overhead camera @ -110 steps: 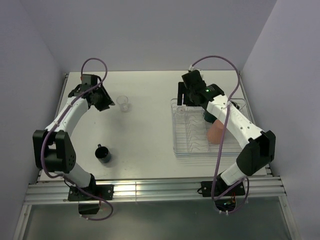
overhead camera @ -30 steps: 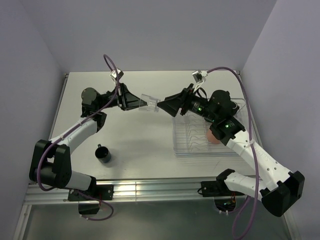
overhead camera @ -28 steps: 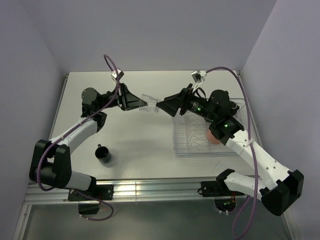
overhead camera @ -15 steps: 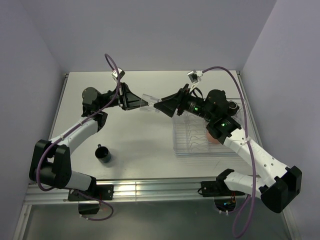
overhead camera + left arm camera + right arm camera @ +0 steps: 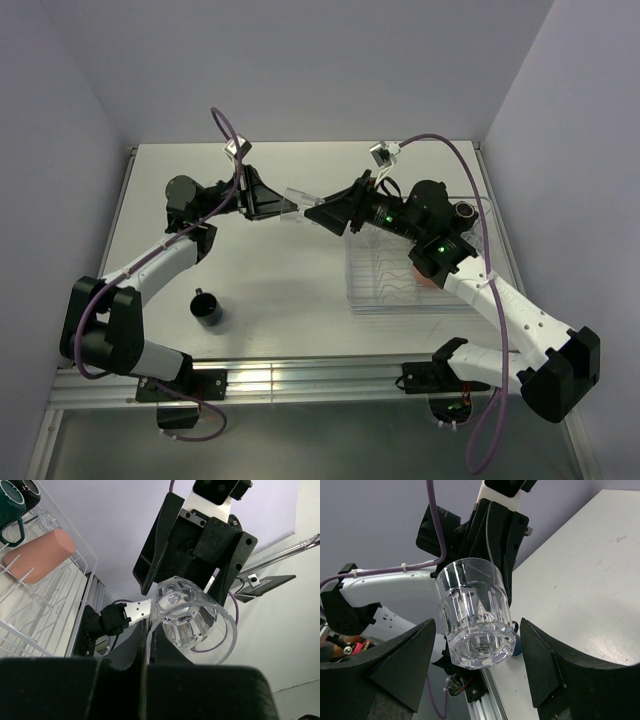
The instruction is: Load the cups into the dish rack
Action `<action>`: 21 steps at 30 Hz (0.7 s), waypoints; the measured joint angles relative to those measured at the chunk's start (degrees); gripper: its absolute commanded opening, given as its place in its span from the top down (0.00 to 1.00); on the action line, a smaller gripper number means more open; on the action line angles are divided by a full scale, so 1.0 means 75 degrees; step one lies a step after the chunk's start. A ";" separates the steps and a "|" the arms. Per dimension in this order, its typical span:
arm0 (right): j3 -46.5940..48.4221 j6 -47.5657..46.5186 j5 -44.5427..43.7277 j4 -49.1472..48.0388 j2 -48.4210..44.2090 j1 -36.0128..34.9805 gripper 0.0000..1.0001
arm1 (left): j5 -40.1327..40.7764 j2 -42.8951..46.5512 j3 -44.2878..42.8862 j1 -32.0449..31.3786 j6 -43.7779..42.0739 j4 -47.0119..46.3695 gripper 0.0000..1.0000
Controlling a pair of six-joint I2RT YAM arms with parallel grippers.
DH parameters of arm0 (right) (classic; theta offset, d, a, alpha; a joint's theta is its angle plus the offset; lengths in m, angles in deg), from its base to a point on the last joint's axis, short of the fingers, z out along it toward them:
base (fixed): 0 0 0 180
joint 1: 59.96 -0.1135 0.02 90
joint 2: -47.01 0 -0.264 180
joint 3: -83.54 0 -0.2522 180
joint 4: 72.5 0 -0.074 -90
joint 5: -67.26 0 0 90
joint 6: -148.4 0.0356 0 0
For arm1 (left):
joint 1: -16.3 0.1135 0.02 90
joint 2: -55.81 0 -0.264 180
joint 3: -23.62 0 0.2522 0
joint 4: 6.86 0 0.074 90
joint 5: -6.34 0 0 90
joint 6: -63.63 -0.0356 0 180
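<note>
1. While it hangs in mid-air between the arms, left of the rack (image 5: pixel 362 303), the tumbler (image 5: pixel 297 196) is pinched at its rim by the left gripper (image 5: pixel 285 207), whose jaws are clamped on it.
2. Over the last second the right gripper (image 5: pixel 314 212) has slid in around its base. Its jaws have narrowed but stand apart, not touching the glass.
3. A handover looks imminent, and racking should follow.

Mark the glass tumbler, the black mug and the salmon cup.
glass tumbler (image 5: pixel 474 615): right wrist view, faceted side wall.
black mug (image 5: pixel 208 309): top external view, its top.
salmon cup (image 5: pixel 40 556): left wrist view, its side.
</note>
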 measured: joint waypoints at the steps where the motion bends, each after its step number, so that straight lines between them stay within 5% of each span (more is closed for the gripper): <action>1: -0.0015 0.0015 0.0012 -0.0009 0.0000 -0.0009 0.25 | 0.0000 -0.0009 0.0000 -0.0003 0.0026 0.0000 1.00; 10: -0.0029 0.0023 0.0073 -0.0029 0.0000 -0.0035 0.40 | 0.0017 -0.0073 0.0000 -0.0061 0.0198 -0.0233 1.00; 13: -0.0032 0.0085 0.0079 -0.0055 0.0006 -0.0035 0.56 | 0.0015 -0.0131 0.0000 -0.0073 0.0265 -0.0361 1.00; 16: -0.0032 0.0111 0.0079 -0.0090 0.0044 -0.0035 0.81 | 0.0017 -0.0184 -0.0003 -0.0070 0.0341 -0.0452 0.99; 18: -0.0032 0.0140 0.0070 -0.0108 0.0058 -0.0035 0.97 | 0.0015 -0.0204 0.0000 -0.0064 0.0388 -0.0490 0.91; 21: -0.0029 0.0169 0.0012 -0.0102 0.0047 -0.0035 1.00 | 0.0023 -0.0207 0.0000 -0.0064 0.0388 -0.0504 0.72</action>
